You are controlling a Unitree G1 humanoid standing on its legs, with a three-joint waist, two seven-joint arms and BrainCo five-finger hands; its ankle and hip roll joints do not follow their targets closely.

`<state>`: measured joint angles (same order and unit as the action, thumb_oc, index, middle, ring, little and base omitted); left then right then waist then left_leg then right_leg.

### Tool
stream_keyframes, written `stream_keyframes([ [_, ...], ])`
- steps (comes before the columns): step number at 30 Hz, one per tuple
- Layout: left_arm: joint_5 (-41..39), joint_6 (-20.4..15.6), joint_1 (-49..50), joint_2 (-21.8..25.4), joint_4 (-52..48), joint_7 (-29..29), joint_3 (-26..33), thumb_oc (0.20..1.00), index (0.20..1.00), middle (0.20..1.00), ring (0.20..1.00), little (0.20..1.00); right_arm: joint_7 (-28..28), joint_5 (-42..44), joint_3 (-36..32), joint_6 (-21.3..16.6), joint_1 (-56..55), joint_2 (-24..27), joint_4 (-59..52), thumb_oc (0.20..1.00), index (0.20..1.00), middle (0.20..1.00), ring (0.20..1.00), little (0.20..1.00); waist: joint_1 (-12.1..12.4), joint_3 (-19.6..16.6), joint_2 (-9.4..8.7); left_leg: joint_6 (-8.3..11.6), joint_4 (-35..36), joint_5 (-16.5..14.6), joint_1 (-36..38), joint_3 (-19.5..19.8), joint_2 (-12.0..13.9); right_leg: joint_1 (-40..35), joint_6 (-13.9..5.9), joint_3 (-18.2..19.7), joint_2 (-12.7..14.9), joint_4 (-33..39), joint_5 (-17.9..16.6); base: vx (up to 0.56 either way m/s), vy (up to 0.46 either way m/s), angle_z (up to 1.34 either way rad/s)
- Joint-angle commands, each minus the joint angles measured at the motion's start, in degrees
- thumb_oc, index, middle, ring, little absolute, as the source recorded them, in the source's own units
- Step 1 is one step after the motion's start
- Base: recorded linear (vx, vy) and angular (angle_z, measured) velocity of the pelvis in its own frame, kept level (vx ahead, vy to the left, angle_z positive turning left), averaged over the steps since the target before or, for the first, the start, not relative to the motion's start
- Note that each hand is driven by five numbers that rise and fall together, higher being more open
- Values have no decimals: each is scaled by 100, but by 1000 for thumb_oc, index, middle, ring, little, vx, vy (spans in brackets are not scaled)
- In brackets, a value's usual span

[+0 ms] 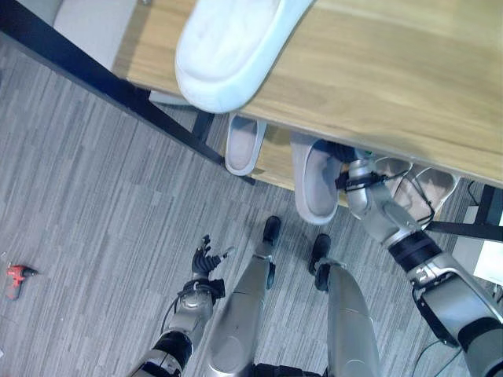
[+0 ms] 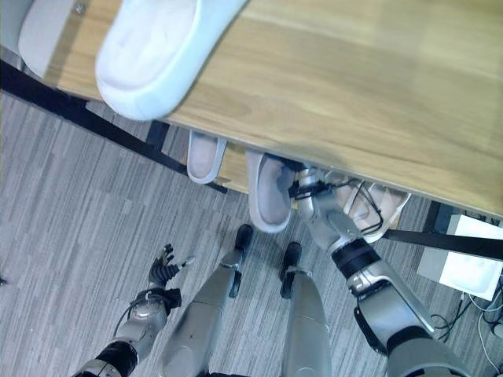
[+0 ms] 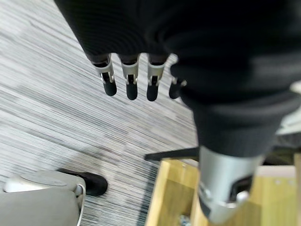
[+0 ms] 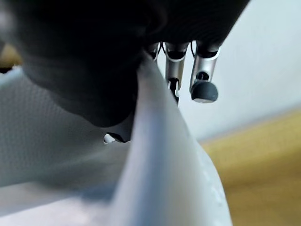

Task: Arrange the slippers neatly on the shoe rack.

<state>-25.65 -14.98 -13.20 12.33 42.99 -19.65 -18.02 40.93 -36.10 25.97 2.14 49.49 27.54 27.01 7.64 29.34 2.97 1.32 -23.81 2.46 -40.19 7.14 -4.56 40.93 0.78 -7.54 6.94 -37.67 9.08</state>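
Note:
The wooden shoe rack [image 1: 393, 86] has a white slipper [image 1: 228, 55] on its top board, with the toe hanging over the front edge. On the lower shelf [image 1: 275, 161] lie a pale slipper [image 1: 244, 145], a grey slipper [image 1: 313, 188] and another pale one [image 1: 428, 184]. My right hand [image 1: 357, 174] holds a grey slipper under the top board. In the right wrist view the slipper's wall [image 4: 164, 165] runs between the thumb side and the fingers [image 4: 203, 89], pinched. My left hand [image 1: 206, 263] hangs low over the floor, with straight fingers [image 3: 129, 84] and nothing in it.
The rack's black frame bar [image 1: 118, 86] runs diagonally across the grey carpet at the left. A small red tool [image 1: 16, 276] lies on the floor at far left. A white box [image 2: 471, 267] sits right of the rack.

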Motion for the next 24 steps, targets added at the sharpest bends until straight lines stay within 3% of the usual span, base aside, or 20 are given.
stream_keyframes([
  [1,-308,-348,256,238,-355,-78,-97,1000,1000,1000,1000,1000,514,50,-176,111,214,89,133,200,200,200,200,200,139,-401,-121,-83,-651,-616,-465,18,-22,-33,-467,446,212,67,295,-15,48,9],
  [5,-407,-409,249,275,-460,-41,-138,1000,1000,1000,1000,1000,564,227,-96,159,515,107,633,200,200,200,200,200,204,-415,-116,-118,-941,-696,-823,58,-87,320,-443,466,251,-230,388,-10,20,1],
  [7,-418,-458,326,384,-1038,-50,-228,1000,1000,1000,1000,1000,574,397,-3,194,779,119,1007,200,200,200,200,200,276,-443,-86,-130,-1072,-729,-1048,67,-114,546,-427,471,268,-396,442,34,7,6],
  [9,-469,-475,455,408,-1101,7,-279,1000,1000,1000,1000,1000,495,497,152,207,993,83,1422,200,200,200,200,200,353,-458,-74,-138,-1348,-977,-1216,107,-180,682,-420,511,315,-660,704,96,13,15],
  [24,-757,-497,521,605,-1488,159,-664,1000,1000,1000,1000,1000,362,1475,863,68,2259,138,3978,200,200,200,200,200,734,-639,34,-123,-1849,-1073,-1953,263,-406,1394,-358,445,544,-1294,1029,30,17,12],
])
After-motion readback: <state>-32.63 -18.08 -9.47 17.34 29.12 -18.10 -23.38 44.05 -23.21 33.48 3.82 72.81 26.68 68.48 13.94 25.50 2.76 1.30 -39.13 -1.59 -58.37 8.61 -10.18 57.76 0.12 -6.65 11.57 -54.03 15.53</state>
